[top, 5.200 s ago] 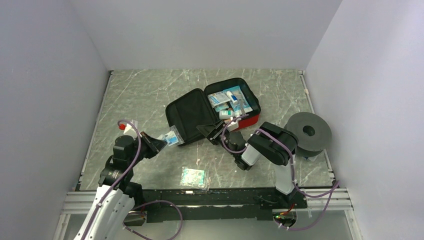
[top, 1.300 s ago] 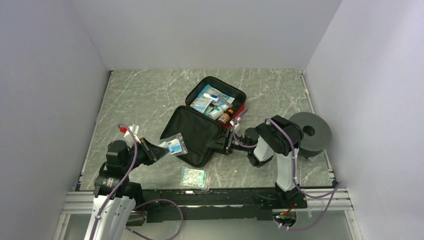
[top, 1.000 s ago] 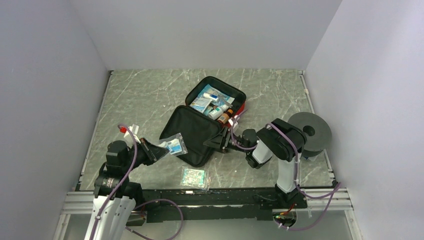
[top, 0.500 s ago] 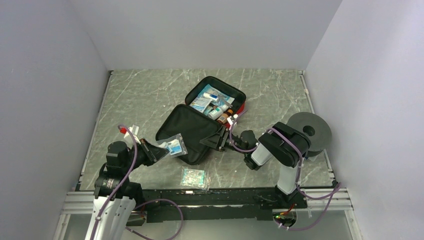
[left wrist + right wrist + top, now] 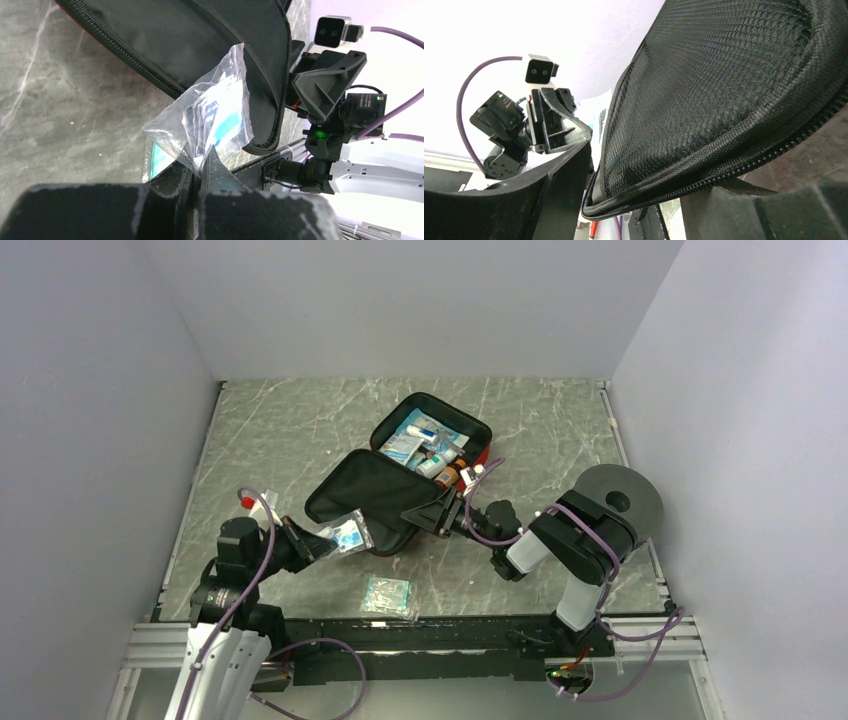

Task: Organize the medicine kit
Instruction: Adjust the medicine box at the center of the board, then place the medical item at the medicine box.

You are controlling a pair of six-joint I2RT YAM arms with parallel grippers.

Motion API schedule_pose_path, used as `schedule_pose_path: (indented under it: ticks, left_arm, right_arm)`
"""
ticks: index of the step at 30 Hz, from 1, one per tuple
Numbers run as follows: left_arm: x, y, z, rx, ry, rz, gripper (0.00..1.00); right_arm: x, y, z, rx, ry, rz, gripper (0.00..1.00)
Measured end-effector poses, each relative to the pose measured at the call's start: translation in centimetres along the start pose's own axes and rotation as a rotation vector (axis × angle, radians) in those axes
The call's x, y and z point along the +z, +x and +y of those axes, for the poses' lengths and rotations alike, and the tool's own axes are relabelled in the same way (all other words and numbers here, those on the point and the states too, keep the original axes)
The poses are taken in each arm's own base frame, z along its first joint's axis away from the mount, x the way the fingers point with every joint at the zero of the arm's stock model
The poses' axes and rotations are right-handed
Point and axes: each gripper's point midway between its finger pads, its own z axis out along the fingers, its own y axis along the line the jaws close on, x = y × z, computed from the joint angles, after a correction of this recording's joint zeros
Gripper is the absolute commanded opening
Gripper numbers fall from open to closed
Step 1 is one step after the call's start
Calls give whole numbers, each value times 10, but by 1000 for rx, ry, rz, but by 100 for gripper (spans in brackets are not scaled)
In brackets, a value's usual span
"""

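- The medicine kit [image 5: 398, 473] lies unzipped near the middle of the tabletop [image 5: 280, 430], red shell down and black lining up.
- Its far half is packed with small tubes, bottles and blue-and-white packets [image 5: 428, 443].
- The lid [image 5: 360, 500] is the near half. It is tilted up off the tabletop rather than lying flat, with its raised edge on the right arm's side.
- My right end effector [image 5: 432, 513] is at the lid's near-right corner. In the right wrist view the mesh lining and zip rim [image 5: 724, 85] fill the gap between the fingers [image 5: 564, 175]. The fingers are spread wide but both press against the lid, so I read it as holding the lid by that corner.
- My left end effector [image 5: 318, 545] is pinched narrow on a clear plastic bag [image 5: 347, 535] with blue-and-white contents.
- In the left wrist view the bag [image 5: 215, 120] stands up from the fingertips [image 5: 207, 165], right in front of the lid's rounded rim [image 5: 270, 100]. I cannot tell whether bag and rim touch.
- A second clear packet [image 5: 388, 594] with greenish contents lies flat on the tabletop, near the front edge and between the two arms, apart from the kit.
- A grey round disc [image 5: 620, 502] sits at the right side of the tabletop, beside the right arm.
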Motion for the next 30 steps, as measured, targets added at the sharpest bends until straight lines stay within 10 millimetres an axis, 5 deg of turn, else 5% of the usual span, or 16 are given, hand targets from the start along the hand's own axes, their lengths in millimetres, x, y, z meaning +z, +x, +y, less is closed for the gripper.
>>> schedule_pose_path:
  ticks: [8, 17, 30]
  left_arm:
    - [2, 0, 3, -77, -65, 50, 0]
    - [-9, -13, -18, -108, -71, 35, 0]
    - [-4, -9, -12, -193, -119, 74, 0]
  right_arm:
    - [-3, 4, -3, -8, 9, 6, 64]
    - [-3, 8, -4, -20, 13, 12, 64]
    - [-3, 5, 3, -47, -3, -5, 64]
